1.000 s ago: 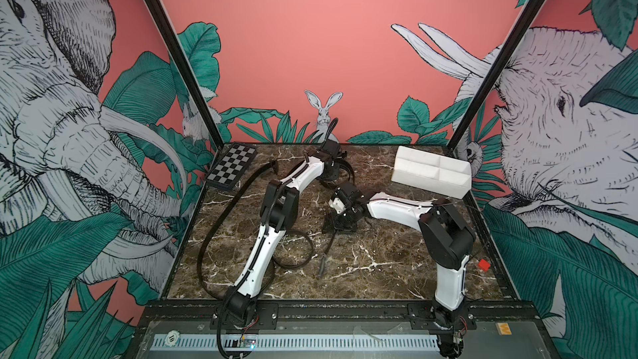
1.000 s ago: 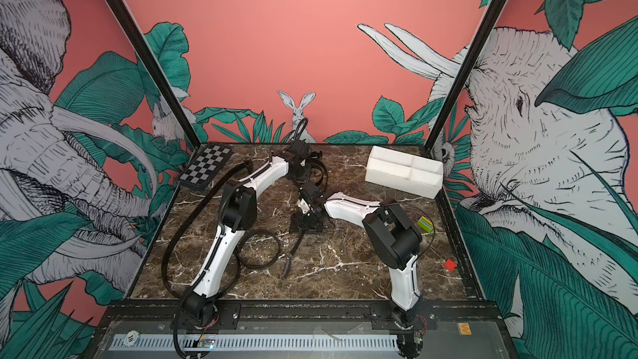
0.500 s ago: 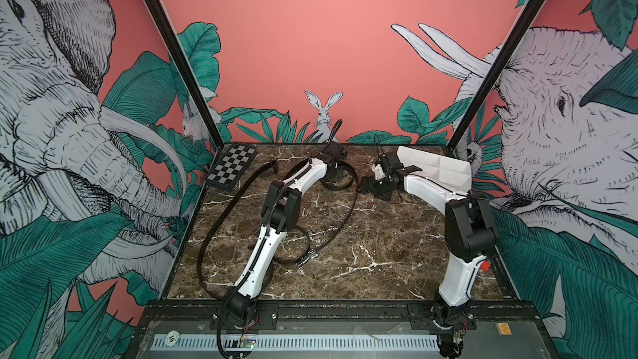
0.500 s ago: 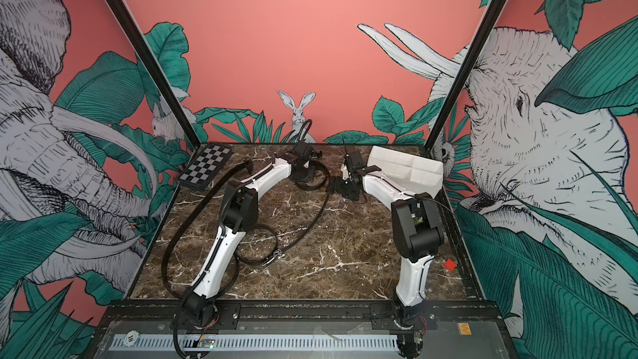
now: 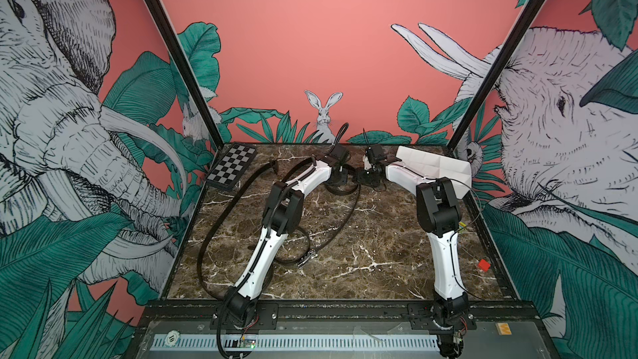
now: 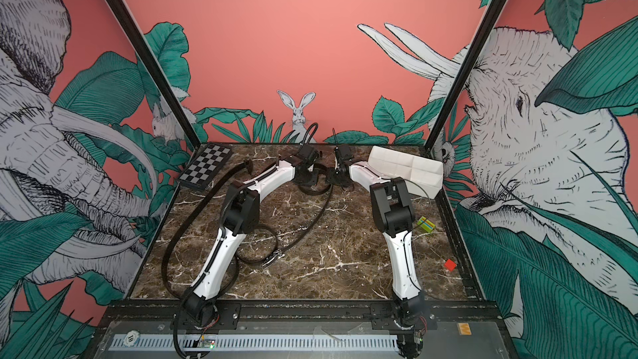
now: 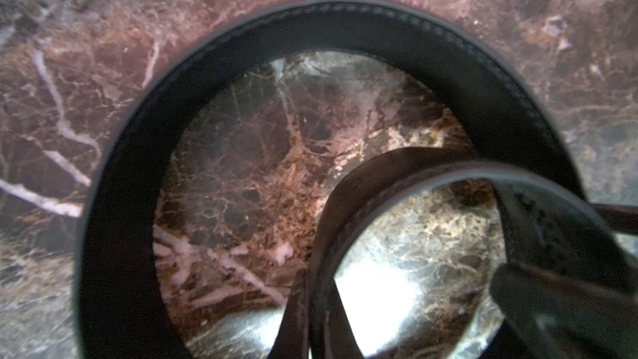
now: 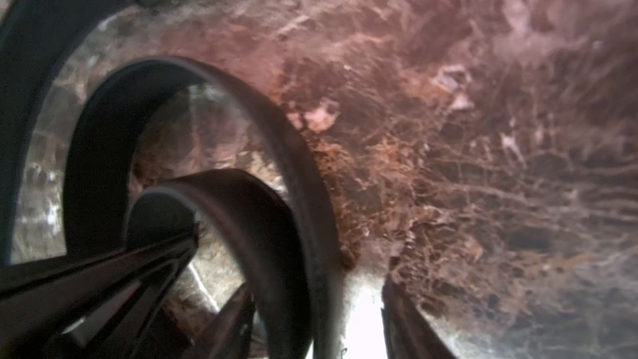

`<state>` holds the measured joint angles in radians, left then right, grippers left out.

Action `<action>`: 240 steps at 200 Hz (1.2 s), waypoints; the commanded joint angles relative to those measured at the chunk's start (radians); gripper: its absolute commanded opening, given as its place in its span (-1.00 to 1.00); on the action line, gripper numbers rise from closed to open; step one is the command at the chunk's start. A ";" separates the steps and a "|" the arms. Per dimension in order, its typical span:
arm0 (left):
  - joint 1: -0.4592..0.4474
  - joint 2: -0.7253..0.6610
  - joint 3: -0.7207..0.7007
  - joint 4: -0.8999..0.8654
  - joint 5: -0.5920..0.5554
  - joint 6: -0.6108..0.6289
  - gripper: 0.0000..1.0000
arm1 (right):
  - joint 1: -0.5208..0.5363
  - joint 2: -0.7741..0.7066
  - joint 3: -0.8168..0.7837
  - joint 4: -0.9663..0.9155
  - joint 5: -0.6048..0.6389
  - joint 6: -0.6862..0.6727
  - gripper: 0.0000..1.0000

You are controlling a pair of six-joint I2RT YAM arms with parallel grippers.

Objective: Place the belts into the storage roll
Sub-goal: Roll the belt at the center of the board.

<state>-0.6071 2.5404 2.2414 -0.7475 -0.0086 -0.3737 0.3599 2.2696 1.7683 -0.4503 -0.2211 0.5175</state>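
Belt point(image 7: 345, 29) is coiled loosely on the marble table point(image 5: 373, 271) at far centre, near the storage roll point(image 5: 445, 170) but not in it. The coil's raised inner end is pinched by the closed left gripper point(image 5: 341, 183). The right gripper point(image 8: 290, 257) is seen part-wide, fingers point(image 8: 103, 288) set either side of the inner loop, with a gap visible. The storage roll is seen in the far right corner.

No legible text, number or brand appears in any view; the mark on the small orange sticker point(image 5: 503, 329) on the grey base plate point(image 5: 379, 326) is unreadable.
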 commanded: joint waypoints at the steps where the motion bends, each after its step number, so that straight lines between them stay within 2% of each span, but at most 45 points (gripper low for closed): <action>1: -0.008 0.040 -0.069 -0.150 0.042 -0.005 -1.00 | -0.003 0.001 0.003 -0.062 0.053 -0.006 -0.16; 21: -0.012 0.005 -0.119 -0.122 0.072 0.001 -1.00 | -0.003 -0.006 -0.021 -0.089 0.056 -0.022 -0.29; 52: -0.019 -0.088 -0.257 -0.053 0.114 0.013 -0.99 | -0.001 -0.018 -0.039 -0.162 0.075 -0.064 -0.65; 63: -0.019 -0.130 -0.304 -0.024 0.139 0.011 -0.82 | -0.002 -0.028 -0.050 -0.181 0.089 -0.077 -0.74; 93: -0.018 -0.262 -0.422 0.090 0.194 -0.006 -0.08 | -0.001 -0.054 -0.073 -0.248 0.124 -0.116 -0.88; 107: -0.020 -0.320 -0.462 0.140 0.211 -0.020 0.15 | -0.001 -0.074 -0.105 -0.246 0.135 -0.124 -0.92; 153: -0.023 -0.503 -0.605 0.284 0.263 -0.062 0.59 | 0.001 -0.106 -0.178 -0.245 0.139 -0.143 -0.92; 189: -0.065 -0.663 -0.756 0.395 0.293 -0.057 0.69 | 0.003 -0.132 -0.218 -0.242 0.149 -0.149 -0.89; 198: -0.087 -0.687 -0.778 0.395 0.321 -0.023 0.70 | 0.004 -0.136 -0.222 -0.244 0.149 -0.148 -0.88; 209: -0.156 -0.704 -0.810 0.383 0.351 0.047 0.70 | 0.004 -0.139 -0.228 -0.245 0.150 -0.146 -0.87; 240: -0.273 -0.722 -0.914 0.319 0.367 0.204 0.69 | 0.003 -0.139 -0.234 -0.246 0.147 -0.147 -0.86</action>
<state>-0.7975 1.8393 1.4200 -0.3813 0.3042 -0.3138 0.3664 2.1304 1.5688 -0.5884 -0.1040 0.3798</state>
